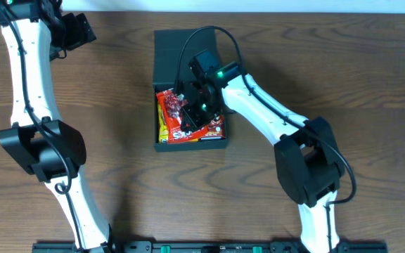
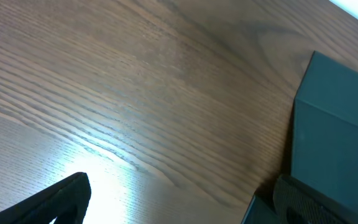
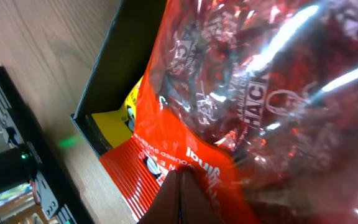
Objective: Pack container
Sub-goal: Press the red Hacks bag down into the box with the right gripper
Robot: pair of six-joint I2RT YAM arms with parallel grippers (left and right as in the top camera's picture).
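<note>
Step in hand: filling the container (image 1: 188, 146); I judge the right arm to be settling a snack packet on top of those already inside.
Right gripper (image 1: 195, 105): low over the container's open mouth. In the wrist view its fingertips look pressed together just beside the shiny red packet (image 3: 260, 93). Whether a fold of the film is nipped between them I cannot tell.
Left gripper (image 1: 76, 31): well away from the container, off its far-left corner. Its fingers (image 2: 64, 198) are spread wide with nothing between them, over bare counter (image 1: 118, 105).
Next move, as I judge it: the right arm lets the packet lie flat and lifts straight up clear of the walls. If that is the last item, the lid (image 1: 178, 53) must then be swung down, which calls for the contents to sit below the rim.
Container, place: near the middle of the counter, between the two arms.
Container, look: a plain dark box, black from above and dark teal in the left wrist view. It is square with low walls, and the flap lid stands open at its far edge.
Contents: crinkled red packets heaped from the near wall to the far wall. A yellow packet (image 3: 126, 109) is tucked against the left wall beneath them, and the far half is partly hidden by the right gripper.
Fit: the top red packet looks puffy and may ride above the rim.
</note>
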